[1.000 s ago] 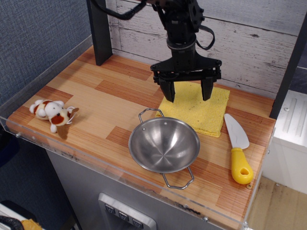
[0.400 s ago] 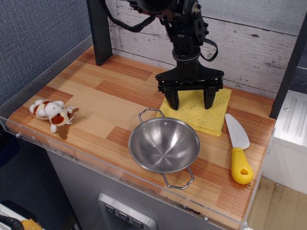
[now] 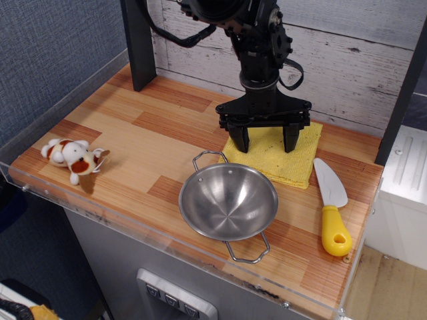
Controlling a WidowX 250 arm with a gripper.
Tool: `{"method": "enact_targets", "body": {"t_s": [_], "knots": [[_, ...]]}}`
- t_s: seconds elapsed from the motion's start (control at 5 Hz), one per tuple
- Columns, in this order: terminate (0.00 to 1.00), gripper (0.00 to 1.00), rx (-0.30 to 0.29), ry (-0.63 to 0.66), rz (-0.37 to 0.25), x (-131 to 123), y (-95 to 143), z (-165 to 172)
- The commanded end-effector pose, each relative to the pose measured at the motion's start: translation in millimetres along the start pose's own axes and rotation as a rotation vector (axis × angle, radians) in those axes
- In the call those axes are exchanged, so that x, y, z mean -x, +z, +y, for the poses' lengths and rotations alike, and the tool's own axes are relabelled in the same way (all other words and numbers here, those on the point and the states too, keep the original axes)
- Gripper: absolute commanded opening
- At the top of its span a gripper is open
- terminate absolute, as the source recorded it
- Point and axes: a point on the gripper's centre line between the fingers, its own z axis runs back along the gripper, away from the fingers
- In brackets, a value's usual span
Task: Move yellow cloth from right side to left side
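Observation:
The yellow cloth (image 3: 277,159) lies flat on the right half of the wooden table, behind the steel bowl. My gripper (image 3: 266,145) is open, its two black fingers spread wide and pointing down onto the cloth. The left fingertip (image 3: 243,147) is near the cloth's left edge and the right fingertip (image 3: 289,145) is over its right part. Both tips look to be at or touching the fabric. The arm hides the cloth's back middle.
A steel bowl (image 3: 228,201) with two handles stands just in front of the cloth. A white knife with a yellow handle (image 3: 331,217) lies at the right edge. A small plush dog (image 3: 73,159) lies at the front left. A dark post (image 3: 139,41) stands at the back left.
The gripper has moved down onto the cloth, its fingers a little closer together than a second ago. In the last half second it barely moved.

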Motion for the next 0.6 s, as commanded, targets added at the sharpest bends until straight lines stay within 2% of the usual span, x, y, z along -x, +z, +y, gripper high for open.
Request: {"method": "enact_targets", "body": {"t_s": [0.0,0.4], "knots": [[0.0,1.0,-0.058,0.075,-0.008,-2.1,8.2,39.1],[0.0,1.0,-0.103,0.119,0.006,-3.0,3.7,69.8]]}}
